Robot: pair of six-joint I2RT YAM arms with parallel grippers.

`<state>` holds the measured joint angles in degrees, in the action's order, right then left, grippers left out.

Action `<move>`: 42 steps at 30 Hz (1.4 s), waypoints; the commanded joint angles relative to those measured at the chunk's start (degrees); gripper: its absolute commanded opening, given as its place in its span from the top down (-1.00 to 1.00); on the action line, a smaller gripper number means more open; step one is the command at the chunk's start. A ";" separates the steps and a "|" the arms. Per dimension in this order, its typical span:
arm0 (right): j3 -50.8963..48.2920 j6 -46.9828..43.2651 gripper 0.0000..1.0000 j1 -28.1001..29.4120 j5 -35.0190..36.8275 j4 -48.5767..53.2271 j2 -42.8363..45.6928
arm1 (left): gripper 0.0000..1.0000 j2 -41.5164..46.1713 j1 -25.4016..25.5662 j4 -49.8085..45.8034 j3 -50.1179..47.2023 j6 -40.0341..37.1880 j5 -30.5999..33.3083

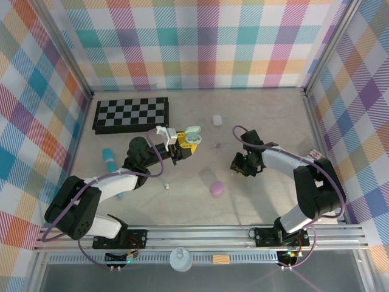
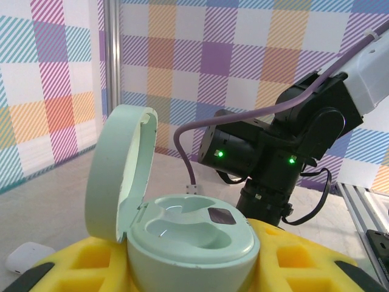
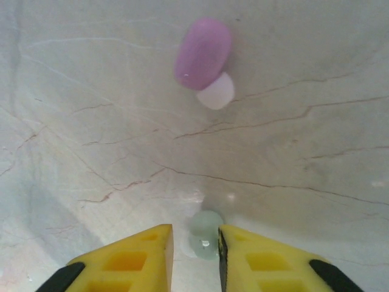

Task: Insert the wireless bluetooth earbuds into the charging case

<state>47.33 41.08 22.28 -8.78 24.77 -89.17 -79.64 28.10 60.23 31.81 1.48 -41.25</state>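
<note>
My left gripper [image 1: 185, 145] is shut on the mint-green charging case [image 2: 191, 237], holding it above the table with its lid [image 2: 118, 170] swung open. Both wells look empty, and a dark patch sits on the insert. My right gripper [image 3: 195, 231] is low over the table, right of centre in the top view [image 1: 241, 163]. Its yellow fingers [image 3: 140, 255] straddle a pale mint earbud [image 3: 205, 234] that lies on the surface. The bud touches the right finger, and a gap remains at the left one. A purple earbud [image 3: 203, 55] with a pale tip lies farther ahead [image 1: 217, 145].
A chessboard [image 1: 130, 114] lies at the back left. A white case [image 1: 217, 120] sits behind centre, a purple case [image 1: 216, 188] in front of centre. A teal cylinder [image 1: 109, 159] lies at the left, beside my left arm. A tiny object [image 1: 166, 186] rests near it.
</note>
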 commanded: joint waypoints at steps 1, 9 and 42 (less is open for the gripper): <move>-0.05 -0.47 0.53 -0.41 -2.29 -1.70 -1.88 | 0.36 1.51 0.47 1.38 0.62 -0.91 -0.69; 0.65 -1.46 0.56 -0.49 -2.19 -1.14 -3.76 | 0.36 1.68 0.48 0.97 0.53 -1.01 -0.65; 8.28 -6.96 0.72 1.85 7.13 11.44 0.95 | 0.36 -1.01 1.46 -1.51 1.32 -3.81 0.04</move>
<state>53.78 36.05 22.83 -5.72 32.49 -91.57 -79.77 28.34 59.66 31.81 0.32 -41.12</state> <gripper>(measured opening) 0.143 0.362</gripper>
